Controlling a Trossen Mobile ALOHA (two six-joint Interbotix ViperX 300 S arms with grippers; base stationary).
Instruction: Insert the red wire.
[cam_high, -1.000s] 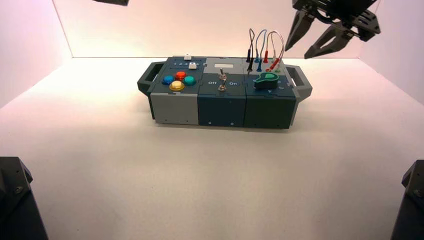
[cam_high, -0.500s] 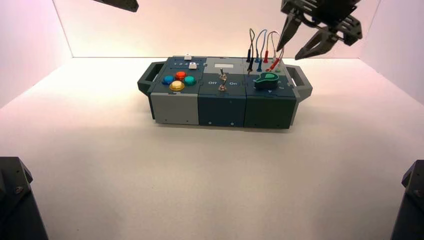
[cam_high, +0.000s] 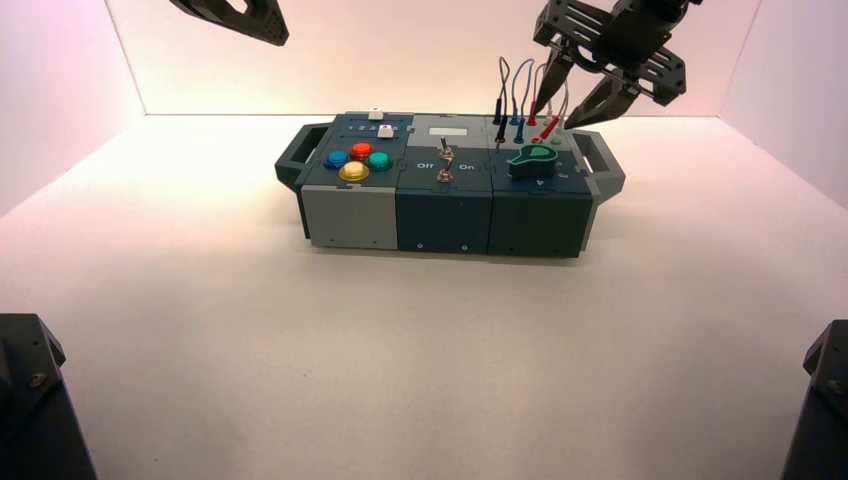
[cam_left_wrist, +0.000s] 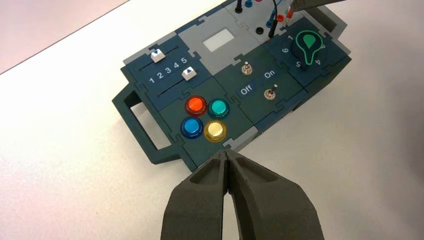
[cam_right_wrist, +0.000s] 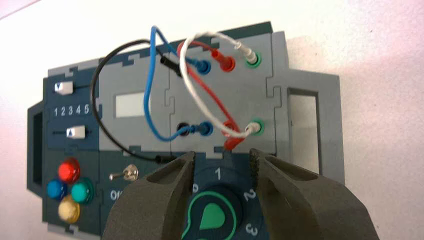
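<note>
R hand (cam_right_wrist: 224, 154) spread, upper right of high view; L hand (cam_left_wrist: 226, 154) pressed together, upper left. White lead (cam_right_wrist: 192, 92) crosses over red wire (cam_right_wrist: 212, 95), red-corded, w/ 1 plug tilted.

High view above, behind; wrist views closer, downward.

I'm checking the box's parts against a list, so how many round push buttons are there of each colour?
Red button: 1
Blue button: 1
Green button: 1
Yellow button: 1
Total: 4
</note>
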